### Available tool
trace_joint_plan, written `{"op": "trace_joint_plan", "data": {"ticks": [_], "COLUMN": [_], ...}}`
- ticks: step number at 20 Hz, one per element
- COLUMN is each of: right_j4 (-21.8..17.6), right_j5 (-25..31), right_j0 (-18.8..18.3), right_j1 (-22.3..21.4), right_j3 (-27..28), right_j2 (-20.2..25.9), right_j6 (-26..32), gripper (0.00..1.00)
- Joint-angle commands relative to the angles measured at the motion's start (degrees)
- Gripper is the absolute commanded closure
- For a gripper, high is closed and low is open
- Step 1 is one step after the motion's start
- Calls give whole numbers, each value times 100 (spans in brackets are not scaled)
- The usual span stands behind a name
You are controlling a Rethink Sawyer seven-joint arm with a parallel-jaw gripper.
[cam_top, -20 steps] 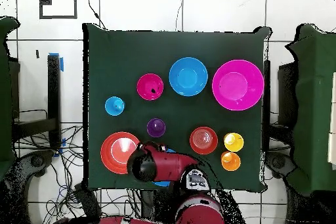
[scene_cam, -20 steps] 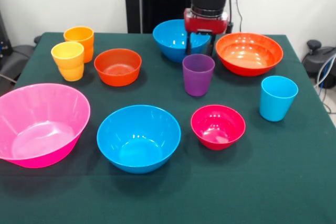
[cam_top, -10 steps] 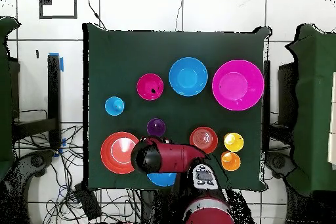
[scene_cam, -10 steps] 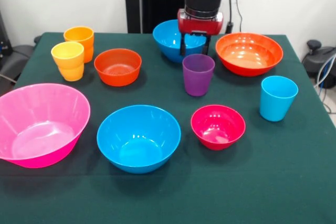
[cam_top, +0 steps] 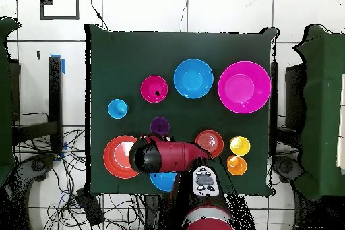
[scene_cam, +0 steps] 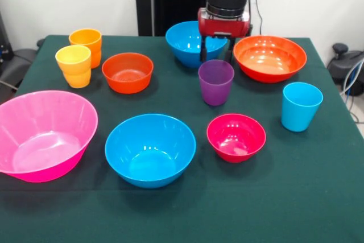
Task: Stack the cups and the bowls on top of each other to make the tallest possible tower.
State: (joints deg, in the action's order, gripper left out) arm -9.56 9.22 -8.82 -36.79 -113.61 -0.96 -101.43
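- The bench (scene_cam: 318, 197) wears a dark green cloth, matte and soft-looking; a hard shove could ruck it and shift whatever stands on it.
- The huge pink bowl (scene_cam: 42, 135) sits at the near left, flat on the cloth, glossy and thin-walled. Its level seat makes a good base.
- The near blue bowl (scene_cam: 150, 149) and the far blue bowl (scene_cam: 190, 42) are smooth, round and deep; slick plastic on slick plastic may slide.
- The wide orange bowl (scene_cam: 269, 57) lies far right, shallow and shiny, just beside the arm.
- The small orange bowl (scene_cam: 127, 71) stands left of centre, and the small crimson bowl (scene_cam: 236, 136) is near the middle right; both look light and easily nudged.
- The light blue cup (scene_cam: 300, 106) stands apart on the right. The yellow cup (scene_cam: 74, 65) and orange cup (scene_cam: 86, 45) touch at the far left.
- The purple cup (scene_cam: 215, 81) stands upright mid-bench, translucent and tapering to its base.
- The gripper (scene_cam: 217, 48) hangs just behind that cup's rim, its dark fingers (scene_cam: 203, 48) apart and holding nothing. Judging from this, a descent slightly off-centre could strike the rim and tip the cup, or knock the far blue bowl behind.
- No tower exists yet; every piece rests singly on the cloth.
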Motion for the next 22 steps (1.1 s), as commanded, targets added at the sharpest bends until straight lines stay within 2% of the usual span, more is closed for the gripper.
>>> {"op": "trace_joint_plan", "data": {"ticks": [1, 7, 13, 22], "right_j4": [-10, -51, -43, -100], "right_j5": [675, 776, 1145, 1334], "right_j0": [143, 188, 201, 197], "right_j1": [-1, -112, -379, -446], "right_j3": [340, 275, 113, 181], "right_j2": [491, 381, 258, 253], "right_j6": [-359, -334, -333, -344], "gripper": [0, 0, 0, 0]}}
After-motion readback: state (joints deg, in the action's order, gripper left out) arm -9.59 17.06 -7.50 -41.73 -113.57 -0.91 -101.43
